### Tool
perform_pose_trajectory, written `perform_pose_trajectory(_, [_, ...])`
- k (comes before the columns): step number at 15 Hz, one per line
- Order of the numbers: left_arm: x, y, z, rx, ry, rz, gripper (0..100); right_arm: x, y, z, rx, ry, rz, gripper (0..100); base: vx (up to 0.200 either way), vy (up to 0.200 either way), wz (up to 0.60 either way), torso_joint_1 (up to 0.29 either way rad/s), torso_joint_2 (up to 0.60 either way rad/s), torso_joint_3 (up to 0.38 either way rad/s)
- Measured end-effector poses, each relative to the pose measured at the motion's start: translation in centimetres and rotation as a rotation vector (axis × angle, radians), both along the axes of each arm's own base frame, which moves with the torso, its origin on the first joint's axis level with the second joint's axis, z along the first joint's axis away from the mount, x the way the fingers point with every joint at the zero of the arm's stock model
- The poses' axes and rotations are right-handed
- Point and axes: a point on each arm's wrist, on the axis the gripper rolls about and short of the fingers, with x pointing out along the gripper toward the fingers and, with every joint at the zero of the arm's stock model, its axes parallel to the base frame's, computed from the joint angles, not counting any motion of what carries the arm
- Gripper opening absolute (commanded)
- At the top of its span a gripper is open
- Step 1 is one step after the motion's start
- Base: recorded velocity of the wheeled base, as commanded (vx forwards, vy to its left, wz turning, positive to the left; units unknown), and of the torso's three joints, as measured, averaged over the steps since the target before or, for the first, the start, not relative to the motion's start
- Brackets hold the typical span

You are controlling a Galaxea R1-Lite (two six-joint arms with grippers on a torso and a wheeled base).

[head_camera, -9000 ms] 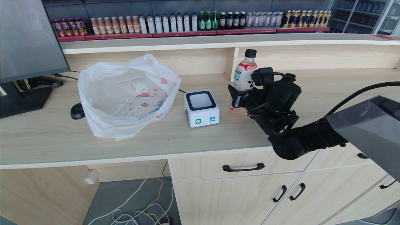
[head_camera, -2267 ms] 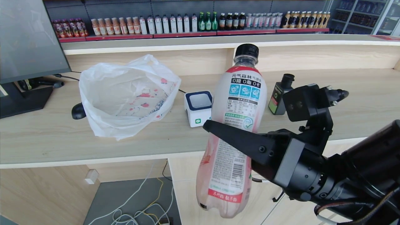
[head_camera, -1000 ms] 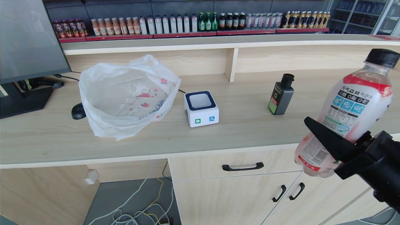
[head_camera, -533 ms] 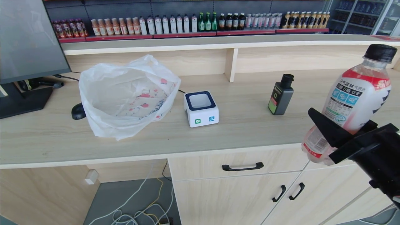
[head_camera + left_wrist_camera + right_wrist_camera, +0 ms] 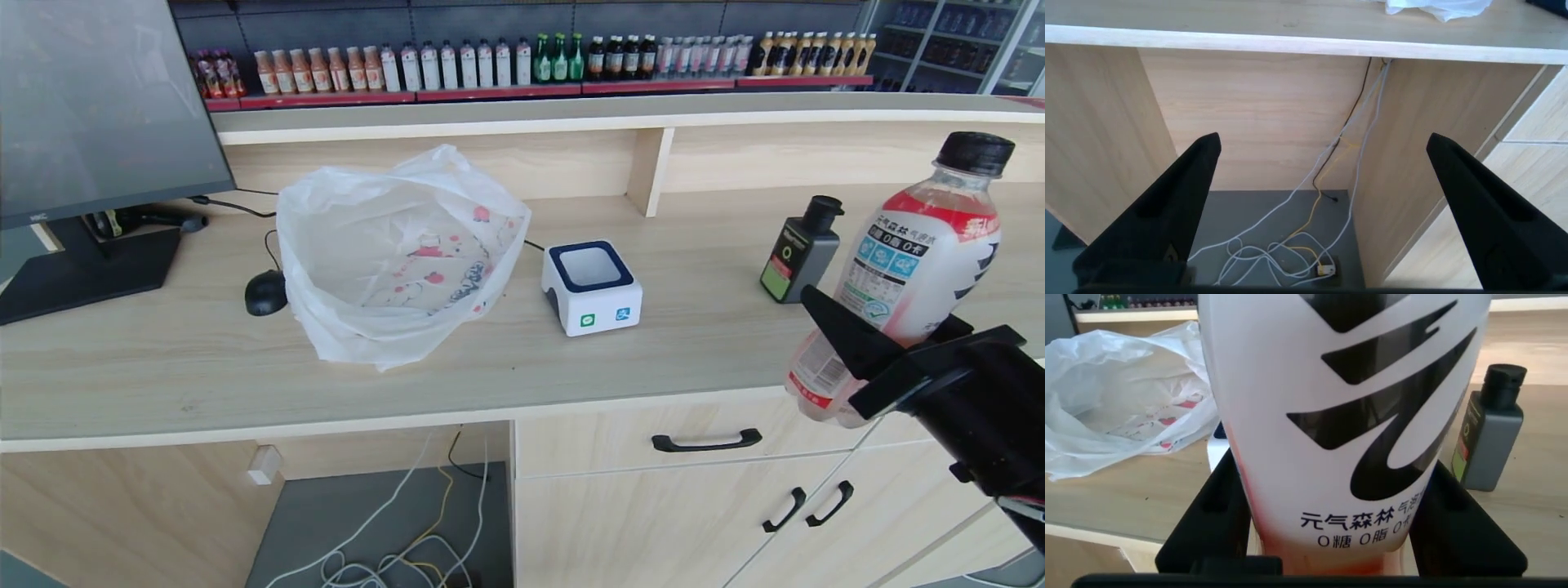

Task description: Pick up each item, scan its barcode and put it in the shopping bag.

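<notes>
**Where does the job stand?**

Early, I'd say. Nearest me, my right claw (image 5: 902,331) is clamped round the pink drink bottle (image 5: 906,269). It sits upright with its cap up, out past the counter's (image 5: 163,367) front edge and well to the right of the scanner (image 5: 592,286). So the pick is done, but the bottle isn't over the scanner's window, and I can't say whether its code has been read.

**And your other claw?**

My left claw (image 5: 1323,143) is spread wide and holds nothing. It hangs above counter level, well left of the scanner.

**What's left, then?**

Most of it. The shopping bag (image 5: 392,253) stands open just left of the scanner, and I can make out no goods in it, only its own print. The bottle must go there. After that comes the small dark bottle (image 5: 800,253), standing right of the scanner and a little behind it — untouched, needing pick, scan and bagging.
</notes>
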Motion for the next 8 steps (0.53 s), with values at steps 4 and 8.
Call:
perform_pose_trajectory(4, [0.00,0.00,-0.01,0.001,0.000,-0.002,100,0.07,-0.10,-0.15,-0.005,0.006,-0.006,0,0.000,0.000,0.00,0.000,0.00,0.000])
perform_pose_trajectory(8, [0.00,0.00,0.00,0.001,-0.001,-0.002,100,0.22,-0.10,-0.05,0.003,0.005,-0.001,0,0.000,0.000,0.00,0.000,0.00,0.000])
